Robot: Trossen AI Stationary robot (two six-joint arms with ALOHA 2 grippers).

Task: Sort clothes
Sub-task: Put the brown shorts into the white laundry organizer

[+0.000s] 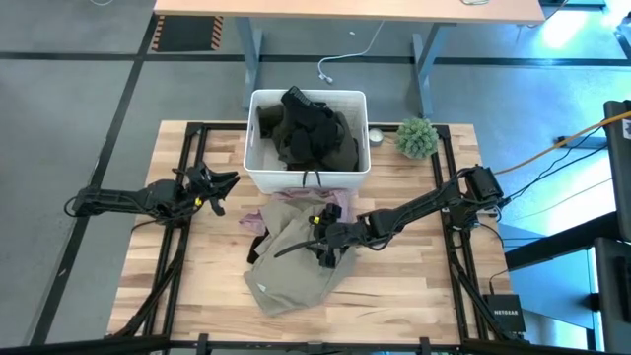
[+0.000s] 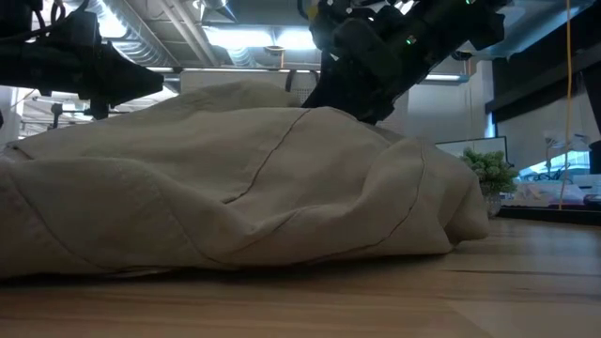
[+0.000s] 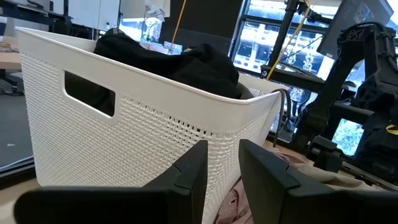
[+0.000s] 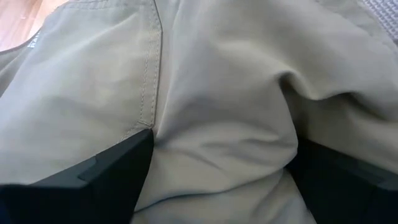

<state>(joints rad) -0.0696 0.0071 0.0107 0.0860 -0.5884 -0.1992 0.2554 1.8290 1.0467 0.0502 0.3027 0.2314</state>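
Observation:
A beige garment lies crumpled on the wooden table in front of the white tub; it fills the low view. A mottled pink garment lies between the two, partly under the beige one. Black and dark olive clothes are heaped in the tub. My right gripper is open, down on the beige garment's middle. My left gripper hangs narrowly open and empty by the tub's left near corner. My right gripper comes at the beige garment from above, slanting from the table's right. Its open fingers stand in the cloth on either side of a raised fold beside a seam. The garment lies slack on the table.
A small green plant stands right of the tub. A bit of black cloth shows at the beige garment's left edge. Bare wood lies left and right of the beige garment. Dark frame rails run along both sides of the table.

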